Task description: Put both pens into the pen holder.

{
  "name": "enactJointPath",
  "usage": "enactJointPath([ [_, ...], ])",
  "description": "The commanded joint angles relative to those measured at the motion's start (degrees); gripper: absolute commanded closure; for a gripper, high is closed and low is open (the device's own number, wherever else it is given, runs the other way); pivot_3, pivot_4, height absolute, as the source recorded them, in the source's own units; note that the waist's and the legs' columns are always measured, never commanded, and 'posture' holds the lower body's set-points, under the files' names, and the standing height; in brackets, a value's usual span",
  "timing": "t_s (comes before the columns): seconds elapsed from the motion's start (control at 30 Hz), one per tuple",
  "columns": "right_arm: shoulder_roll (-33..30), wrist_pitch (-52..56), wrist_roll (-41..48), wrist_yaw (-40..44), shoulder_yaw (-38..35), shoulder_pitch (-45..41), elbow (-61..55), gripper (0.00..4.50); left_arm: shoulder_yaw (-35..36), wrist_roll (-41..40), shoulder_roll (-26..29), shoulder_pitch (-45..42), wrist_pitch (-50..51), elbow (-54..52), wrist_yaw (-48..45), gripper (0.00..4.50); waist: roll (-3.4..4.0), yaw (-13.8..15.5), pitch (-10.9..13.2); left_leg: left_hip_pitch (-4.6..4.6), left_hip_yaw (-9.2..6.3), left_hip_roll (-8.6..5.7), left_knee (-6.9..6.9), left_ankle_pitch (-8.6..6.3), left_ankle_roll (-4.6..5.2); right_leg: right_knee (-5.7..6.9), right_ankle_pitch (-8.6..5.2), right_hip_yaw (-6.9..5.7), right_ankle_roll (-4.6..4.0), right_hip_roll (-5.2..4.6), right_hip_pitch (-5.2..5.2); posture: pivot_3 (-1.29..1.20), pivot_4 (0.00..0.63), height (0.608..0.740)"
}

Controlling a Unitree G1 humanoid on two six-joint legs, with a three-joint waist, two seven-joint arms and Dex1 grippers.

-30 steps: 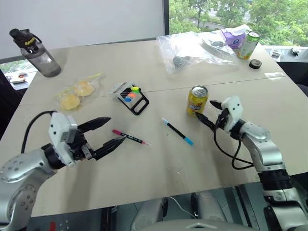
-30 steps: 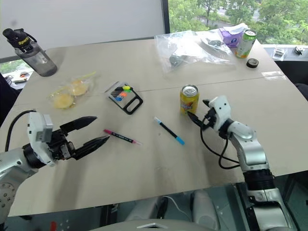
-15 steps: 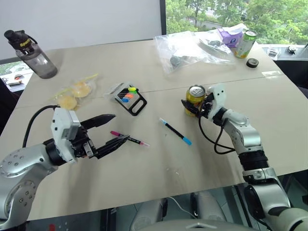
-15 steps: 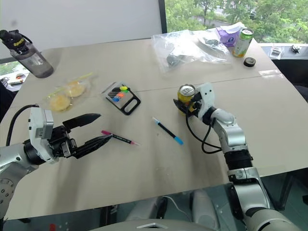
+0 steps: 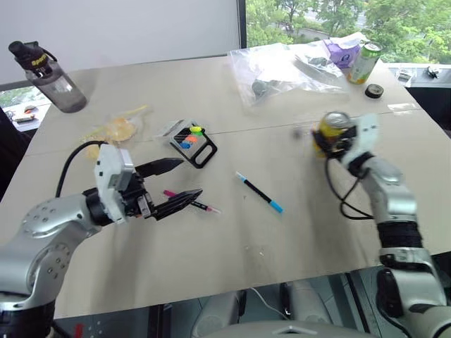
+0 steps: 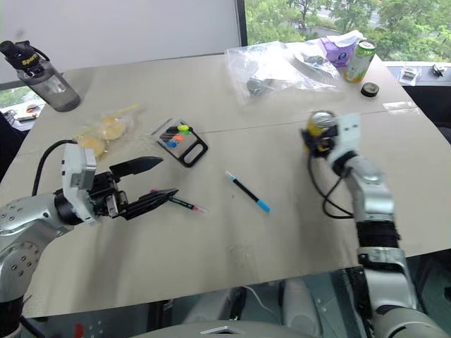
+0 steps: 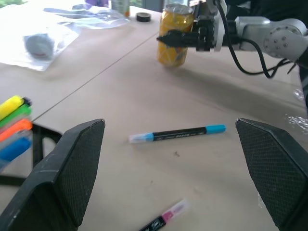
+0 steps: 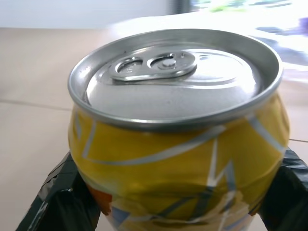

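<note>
The pen holder (image 5: 194, 144), a small black frame with coloured bits inside, lies left of the table's middle. Below it lies the pink-ended pen (image 5: 206, 207), its near end just under the lower finger of my open left gripper (image 5: 189, 178); nothing sits between those fingers. The blue-capped pen (image 5: 258, 192) lies slantwise at mid-table and also crosses the left wrist view, blue pen (image 7: 178, 134). Far to the right, my right gripper (image 5: 325, 138) is shut on a yellow drink can (image 5: 332, 127), whose body (image 8: 173, 144) sits between the two black fingers.
A dark-lidded water bottle (image 5: 49, 74) stands at the back left. A clear bag with yellow pieces (image 5: 113, 132) lies left of the holder. At the back right are a large clear plastic bag (image 5: 282, 70), a green can (image 5: 364, 62) and a black tape roll (image 5: 374, 91).
My right gripper reached the yellow can, shut on it and carried it to the right. My left gripper edged forward, closer over the pink-ended pen, still open.
</note>
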Motion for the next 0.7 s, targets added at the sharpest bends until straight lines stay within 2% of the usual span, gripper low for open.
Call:
enactJointPath([
  [0.03, -4.42, -2.77, 0.20, -0.97, -4.79, 0.91, -0.31, 1.17, -1.59, 0.52, -0.01, -2.47, -0.47, 0.98, -0.91, 0.00, 0.03, -0.31, 0.02, 0.01, 0.03, 0.01, -0.03, 0.00, 0.00, 0.00, 0.00, 0.01, 0.00, 0.01, -0.01, 0.00, 0.150, 0.740],
  [0.13, -5.91, -1.79, 0.05, -2.38, -6.11, 1.52, 0.86, 1.17, -2.55, 0.81, -0.14, -3.82, -0.46, 1.84, -1.39, 0.00, 0.06, -1.55, 0.03, 0.11, 0.17, 0.06, -0.12, 0.00, 0.00, 0.07, 0.00, 0.14, 0.00, 0.06, -0.03, 0.00, 0.150, 0.740],
  [0.2, -5.65, -0.13, 1.17, -3.16, -6.99, 1.79, 0.96, 0.13, -3.18, 1.03, -0.16, -4.38, -0.51, 2.18, -1.73, 0.00, 0.09, -2.04, 0.05, 0.17, 0.50, 0.15, -0.12, 0.00, 0.00, 0.18, 0.00, 0.37, 0.00, 0.15, -0.12, 0.00, 0.150, 0.740],
  [0.23, -5.23, 0.82, 2.17, -3.38, -7.52, 1.90, 0.72, 0.03, -3.37, 1.13, -0.18, -4.55, -0.52, 2.29, -1.85, 0.00, 0.10, -2.22, 0.05, 0.17, 0.56, 0.16, -0.12, 0.00, 0.00, 0.21, 0.01, 0.41, 0.00, 0.15, -0.15, 0.00, 0.150, 0.740],
  [0.47, -4.81, 2.27, 4.72, -6.02, -10.06, 2.57, -0.95, 0.03, -3.84, 1.24, -0.16, -5.11, -0.46, 2.68, -2.38, 0.00, 0.10, -1.69, 0.05, 0.18, 0.71, 0.20, -0.09, 0.00, 0.01, 0.25, 0.02, 0.75, 0.01, 0.19, -0.21, 0.00, 0.150, 0.740],
  [0.7, -8.49, -2.94, 4.03, -4.90, -11.68, 1.44, -3.84, 0.03, -4.40, 1.24, -0.72, -5.50, -0.46, 2.79, -2.43, 0.00, 0.10, -1.46, 0.05, 0.12, 0.72, 0.20, -0.09, 0.00, 0.01, 0.24, 0.02, 0.75, 0.02, 0.19, -0.25, 0.00, 0.150, 0.740],
])
